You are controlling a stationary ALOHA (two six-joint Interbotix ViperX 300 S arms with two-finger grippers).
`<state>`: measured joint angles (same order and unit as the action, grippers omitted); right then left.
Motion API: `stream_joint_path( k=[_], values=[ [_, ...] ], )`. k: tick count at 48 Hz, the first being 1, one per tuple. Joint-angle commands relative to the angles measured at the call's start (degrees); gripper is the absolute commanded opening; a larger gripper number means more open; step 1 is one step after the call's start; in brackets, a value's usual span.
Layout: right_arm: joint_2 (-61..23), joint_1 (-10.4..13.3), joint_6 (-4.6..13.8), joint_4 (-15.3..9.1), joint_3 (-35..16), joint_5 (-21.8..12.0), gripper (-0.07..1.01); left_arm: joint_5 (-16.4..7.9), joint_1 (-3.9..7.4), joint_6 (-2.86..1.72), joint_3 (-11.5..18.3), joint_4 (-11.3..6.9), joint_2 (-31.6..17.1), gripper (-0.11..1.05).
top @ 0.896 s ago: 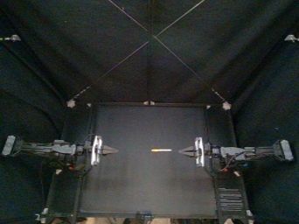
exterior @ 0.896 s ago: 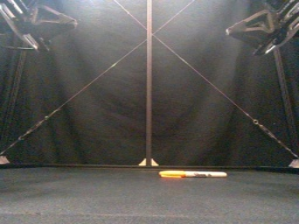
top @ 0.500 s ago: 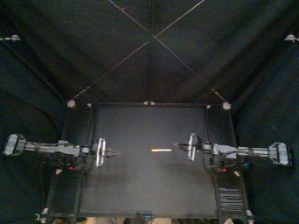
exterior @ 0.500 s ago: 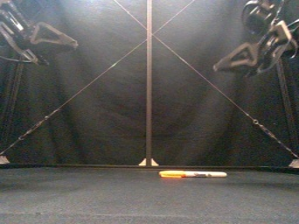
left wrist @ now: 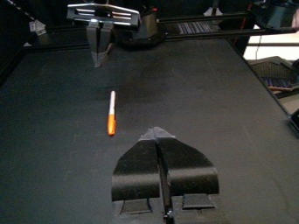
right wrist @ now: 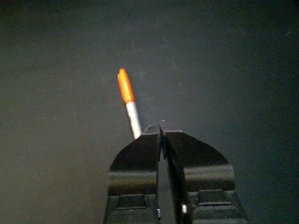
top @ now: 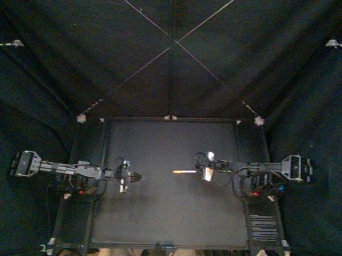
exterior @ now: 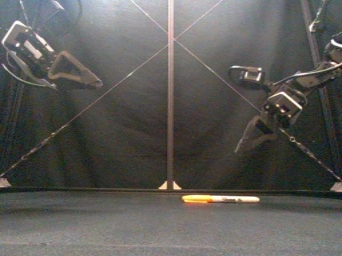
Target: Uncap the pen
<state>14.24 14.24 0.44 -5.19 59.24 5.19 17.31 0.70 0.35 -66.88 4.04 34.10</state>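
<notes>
On the black table's (top: pixel 147 215) middle lies the slim white marker pen (exterior: pixel 221 199), orange cap (exterior: pixel 197 199) on, untouched. Left gripper (left wrist: pixel 160 133) and right gripper (right wrist: pixel 160 131) hover above it, jaws together. Grasping and pulling are all left to do.

Pen (exterior: pixel 221 199): orange cap (exterior: pixel 197 199), white barrel (exterior: pixel 235 199), no pattern legible. Bench (top: pixel 160 215): plain matte black. Left claw (left wrist: pixel 160 133), right claw (right wrist: pixel 159 134): black, unpatterned.

Marker pen (exterior: pixel 222 199): white barrel, orange cap (exterior: pixel 197 199) fitted. Lies flat on the table (top: pixel 147 215), near its middle, set crosswise, cap end toward the left side.
</notes>
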Motion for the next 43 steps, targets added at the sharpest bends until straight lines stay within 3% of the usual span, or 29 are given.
stream_joint_path(
  k=[1,9,14,29,43],
  values=[
    [-2.6,0.0,0.18,0.6,-3.0,-1.3,0.58,0.5,0.26,0.09,1.4,0.26,0.0,0.23],
    [-6.4,0.2,0.09,1.6,-4.6,-1.8,0.77,0.5,0.44,0.0,1.3,0.09,-0.1,0.37],
    [-7.7,0.3,0.09,1.6,-4.7,-1.8,0.81,0.5,0.53,0.0,1.2,0.0,-0.1,0.46],
    [-10.7,0.5,0.09,1.6,-4.7,-3.1,0.81,0.5,0.62,-0.18,1.6,0.0,-0.1,0.73],
    [-13.1,0.1,0.09,2.5,-4.7,-4.0,0.73,0.8,3.08,-0.35,2.5,-0.53,-0.1,0.79]
  ],
)
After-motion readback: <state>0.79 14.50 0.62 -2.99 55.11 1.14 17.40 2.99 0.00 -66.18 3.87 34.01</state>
